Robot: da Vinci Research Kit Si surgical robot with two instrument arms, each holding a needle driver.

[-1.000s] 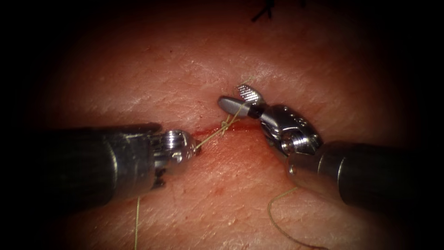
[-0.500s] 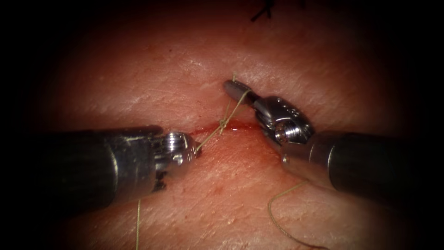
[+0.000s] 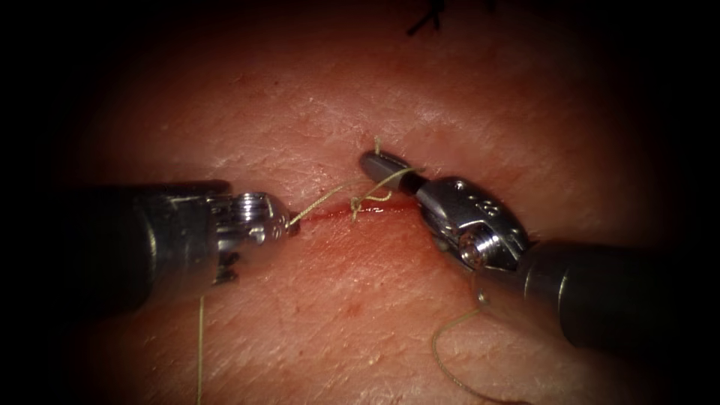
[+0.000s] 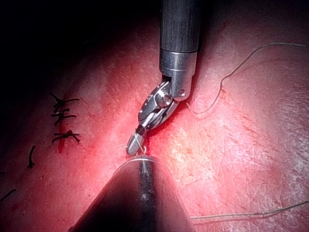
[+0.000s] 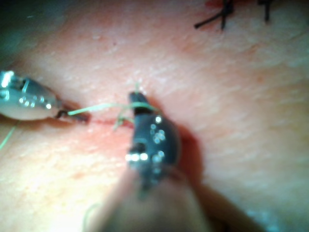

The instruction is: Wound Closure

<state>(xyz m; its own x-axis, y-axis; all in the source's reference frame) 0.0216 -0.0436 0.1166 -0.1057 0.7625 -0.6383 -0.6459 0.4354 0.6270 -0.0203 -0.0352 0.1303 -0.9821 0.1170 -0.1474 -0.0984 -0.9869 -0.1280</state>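
Left tool has drawn leftward, both tools gripping thread.

No legible text, label, brand or number anywhere. Faint engraved marks on the metal wrist housing of the right gripper in the endoscope view, too small to read.
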